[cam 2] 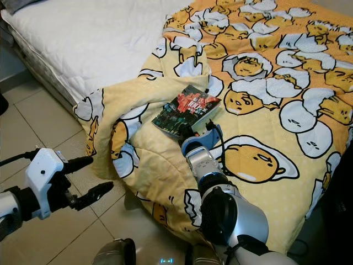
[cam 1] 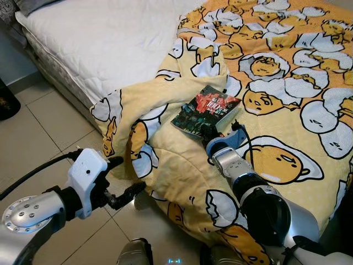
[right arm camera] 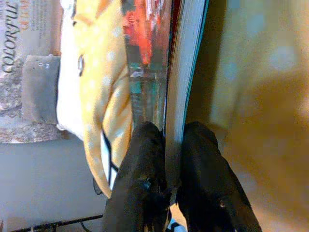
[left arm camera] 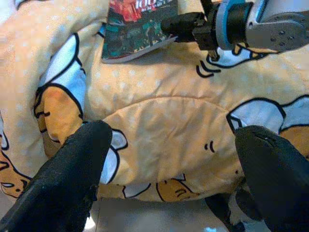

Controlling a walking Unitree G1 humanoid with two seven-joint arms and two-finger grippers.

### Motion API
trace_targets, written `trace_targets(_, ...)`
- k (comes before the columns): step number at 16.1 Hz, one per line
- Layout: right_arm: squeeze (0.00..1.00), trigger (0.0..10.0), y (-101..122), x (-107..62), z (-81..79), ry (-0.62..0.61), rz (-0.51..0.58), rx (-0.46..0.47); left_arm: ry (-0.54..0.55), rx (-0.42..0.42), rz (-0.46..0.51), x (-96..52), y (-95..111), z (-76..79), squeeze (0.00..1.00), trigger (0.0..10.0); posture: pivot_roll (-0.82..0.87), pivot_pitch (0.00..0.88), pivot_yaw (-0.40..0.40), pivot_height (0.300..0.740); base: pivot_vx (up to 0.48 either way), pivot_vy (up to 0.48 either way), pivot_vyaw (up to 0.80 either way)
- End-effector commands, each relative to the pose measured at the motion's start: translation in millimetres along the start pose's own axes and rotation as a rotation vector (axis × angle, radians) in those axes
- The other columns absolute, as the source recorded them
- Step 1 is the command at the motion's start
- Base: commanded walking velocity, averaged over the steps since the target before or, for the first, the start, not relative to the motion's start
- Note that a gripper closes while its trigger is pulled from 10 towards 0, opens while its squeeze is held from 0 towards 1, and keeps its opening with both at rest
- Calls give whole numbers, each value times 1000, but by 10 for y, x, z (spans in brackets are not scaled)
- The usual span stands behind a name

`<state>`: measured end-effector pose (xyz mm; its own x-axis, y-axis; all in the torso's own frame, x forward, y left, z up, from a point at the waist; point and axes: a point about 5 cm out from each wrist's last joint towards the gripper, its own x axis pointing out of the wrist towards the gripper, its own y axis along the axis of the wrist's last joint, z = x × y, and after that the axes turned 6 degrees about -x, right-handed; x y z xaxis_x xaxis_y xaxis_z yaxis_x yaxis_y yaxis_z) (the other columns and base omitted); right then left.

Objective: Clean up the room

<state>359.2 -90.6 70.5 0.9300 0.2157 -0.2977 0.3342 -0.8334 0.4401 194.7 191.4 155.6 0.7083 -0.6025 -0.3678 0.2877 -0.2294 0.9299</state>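
Gripping a book (cam 1: 206,111) on the bed: the right gripper (right arm camera: 168,159) pinches its near edge.

Its dark cover with red print lies flat on the yellow egg-patterned blanket (cam 1: 276,83); the left gripper (cam 1: 122,178) hangs wide apart over the floor (cam 1: 49,138).

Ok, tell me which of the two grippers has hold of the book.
The right gripper: its fingers are closed on the book's edge on the yellow blanket. The left gripper hangs open over the floor, holding nothing.
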Motion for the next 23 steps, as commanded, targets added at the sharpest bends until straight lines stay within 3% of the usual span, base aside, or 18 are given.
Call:
trace_targets(1, 0, 0, 11, -1, -18, 39, 3, -29, 10, -2, -6, 29, -47, 0, 1000, 10000, 139, 22, -2, 740, 0, 0, 0)
trace_targets(4, 0, 0, -1, -53, 73, 114, -7, -105, 42, -42, 62, 162, -60, 28, 1000, 10000, 107, 0, -5, 740, 0, 0, 0)
trace_targets(6, 0, 0, 236, -120, 174, 144, 111, -108, 96, -78, 101, 308, -72, 41, 1000, 10000, 54, 0, 19, 740, 0, 0, 0)
trace_targets(8, 0, 0, 349, -163, 190, 160, 162, -139, 124, -82, 116, 369, -69, 25, 1000, 10000, 36, 0, 28, 740, 0, 0, 0)
trace_targets(9, 0, 0, 501, -267, 194, 191, 232, -241, 178, -94, 135, 464, -77, -3, 1000, 10000, 2, 0, 45, 740, 0, 0, 0)
trace_targets(11, 0, 0, 581, -368, 173, 214, 259, -356, 223, -97, 138, 549, -87, -19, 992, 10000, -4, 0, 41, 740, 0, 0, 0)
trace_targets(12, 0, 3529, 634, -461, 199, 147, 277, -494, 296, -94, 143, 633, -101, -46, 925, 10000, -1, 0, 23, 740, 0, 0, 0)
trace_targets(13, 0, 3529, 634, -461, 199, 147, 277, -494, 296, -94, 143, 633, -101, -46, 925, 10000, -1, 0, 23, 740, 0, 0, 0)
trace_targets(14, 0, 10000, 674, -529, 247, 57, 289, -588, 373, -103, 147, 695, -116, -77, 882, 10000, 14, 0, 7, 740, 0, 0, 0)
trace_targets(15, 0, 10000, 653, -573, 204, 80, 293, -646, 403, -111, 154, 690, -119, -92, 765, 10000, 24, 0, -3, 740, 0, 0, 0)
trace_targets(16, 0, 10000, 538, -649, 88, 137, 268, -819, 455, -140, 165, 657, -135, -138, 537, 10000, 29, 0, -12, 740, 0, 0, 0)
trace_targets(17, 0, 10000, 461, -695, 36, 143, 242, -918, 494, -137, 169, 634, -149, -191, 494, 10000, 27, 0, -14, 740, 0, 0, 0)
trace_targets(18, 0, 10000, 421, -706, 46, 128, 227, -953, 509, -128, 167, 629, -155, -215, 369, 10000, 27, 0, -15, 740, 0, 0, -800)
trace_targets(19, 0, 10000, 373, -730, 92, 86, 203, -1001, 527, -112, 166, 641, -160, -234, 337, 10000, 27, 0, -13, 740, 0, 0, -788)
trace_targets(23, 0, 10000, 373, -730, 92, 86, 203, -1001, 527, -112, 166, 641, -160, -234, 337, 10000, 27, 0, -13, 740, 0, 0, -788)
